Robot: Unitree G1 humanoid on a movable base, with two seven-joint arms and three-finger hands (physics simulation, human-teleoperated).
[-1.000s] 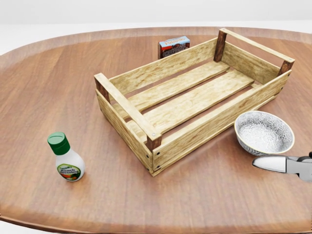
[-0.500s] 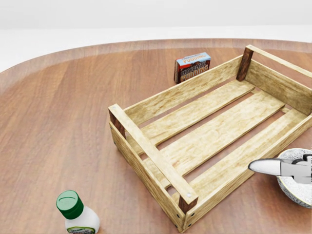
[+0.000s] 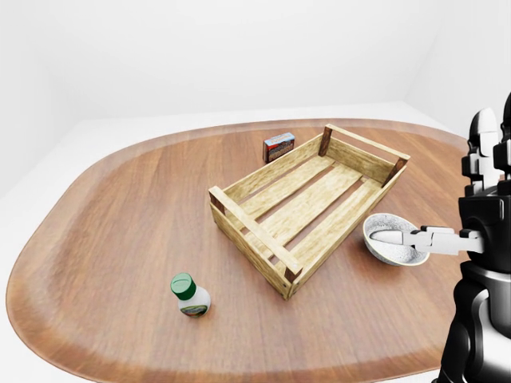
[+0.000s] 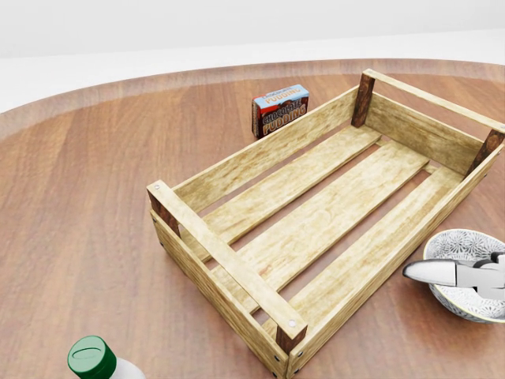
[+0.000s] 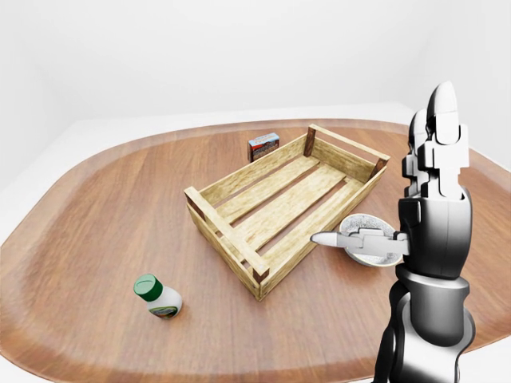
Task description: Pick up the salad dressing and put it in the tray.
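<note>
Green-capped dressing btl [image 3: 190,294] upright, cap up

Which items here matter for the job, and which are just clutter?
Job:
- dressing bottle, green cap, upright on the table, apart from the tray
- tray, wooden slats, nothing in it
- right robot hand, open, raised at the view's right, holding nothing

Clutter:
- pudding box, beyond the tray's far wall
- bowl, right of the tray

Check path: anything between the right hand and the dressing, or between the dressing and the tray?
The tray itself lies between the right hand and the dressing. Bare table separates dressing and tray; only the tray's wall must be cleared.
</note>
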